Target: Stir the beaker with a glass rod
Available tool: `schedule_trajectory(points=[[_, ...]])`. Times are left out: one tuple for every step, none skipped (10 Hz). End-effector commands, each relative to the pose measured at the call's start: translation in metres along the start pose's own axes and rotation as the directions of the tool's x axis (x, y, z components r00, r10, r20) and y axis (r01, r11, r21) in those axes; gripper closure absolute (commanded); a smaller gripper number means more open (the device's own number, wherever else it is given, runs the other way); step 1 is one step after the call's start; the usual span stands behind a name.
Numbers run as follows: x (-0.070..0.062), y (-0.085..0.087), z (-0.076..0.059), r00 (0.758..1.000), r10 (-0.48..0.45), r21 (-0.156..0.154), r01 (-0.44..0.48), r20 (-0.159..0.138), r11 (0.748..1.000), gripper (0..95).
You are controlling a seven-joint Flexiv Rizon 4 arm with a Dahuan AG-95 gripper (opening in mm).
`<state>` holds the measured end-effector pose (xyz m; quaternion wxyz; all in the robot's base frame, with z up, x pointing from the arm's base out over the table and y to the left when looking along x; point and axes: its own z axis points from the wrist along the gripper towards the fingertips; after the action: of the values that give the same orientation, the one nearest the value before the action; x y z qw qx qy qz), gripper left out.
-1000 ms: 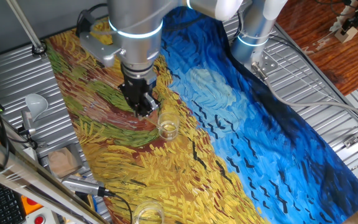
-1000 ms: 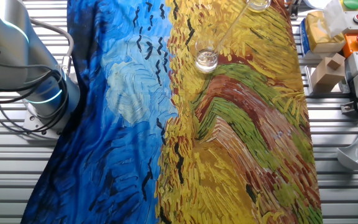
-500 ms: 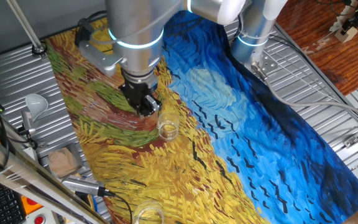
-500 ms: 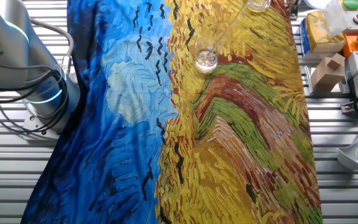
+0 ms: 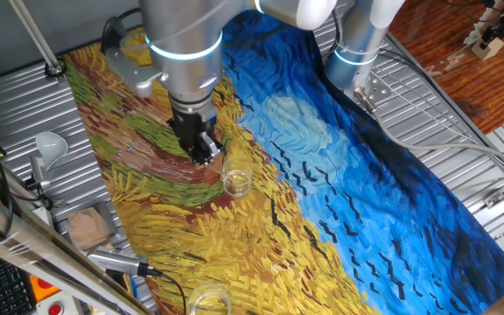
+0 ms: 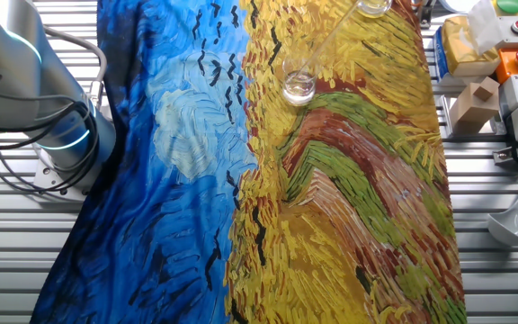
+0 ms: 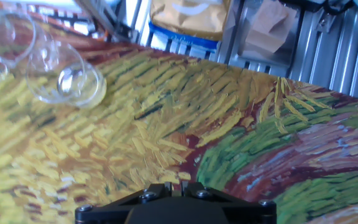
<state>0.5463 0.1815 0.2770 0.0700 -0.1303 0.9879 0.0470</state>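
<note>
The beaker [image 5: 237, 181] is a small clear glass cylinder standing upright on the yellow part of the painted cloth. It also shows in the other fixed view [image 6: 298, 85] and at the upper left of the hand view [image 7: 67, 78]. The glass rod [image 6: 328, 43] is a faint thin line that leans from the beaker towards the wider vessel. My gripper [image 5: 203, 156] points down, up and to the left of the beaker and apart from it. Its jaws [image 7: 171, 185] stand close together with nothing between them. The gripper is out of the other fixed view.
A wider clear glass vessel [image 5: 206, 302] stands near the cloth's edge and also shows in the other fixed view [image 6: 373, 7]. A grey metal pole [image 5: 33, 35], a white ladle [image 5: 49, 144] and a wooden block [image 5: 88, 227] lie beside the cloth. The arm's base [image 6: 57, 135] is opposite.
The arm above the gripper has shifted slightly to the left in the fixed view. The beaker and rod have not moved.
</note>
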Motion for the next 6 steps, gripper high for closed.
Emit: schedule_trajectory(points=[[-0.002,-0.005,0.0,0.996,-0.086,0.05,0.087,-0.021,0.995,95.0],[-0.001,-0.008,-0.002,0.993,-0.115,0.077,0.117,-0.038,0.99,95.0],[0.001,-0.012,-0.004,0.99,-0.131,0.083,0.135,-0.054,0.987,95.0],[0.003,-0.014,-0.006,0.99,-0.128,0.077,0.133,-0.066,0.988,95.0],[0.004,-0.015,-0.006,0.992,-0.11,0.069,0.114,-0.067,0.991,95.0],[0.004,-0.014,-0.006,0.993,-0.096,0.063,0.1,-0.064,0.993,95.0]])
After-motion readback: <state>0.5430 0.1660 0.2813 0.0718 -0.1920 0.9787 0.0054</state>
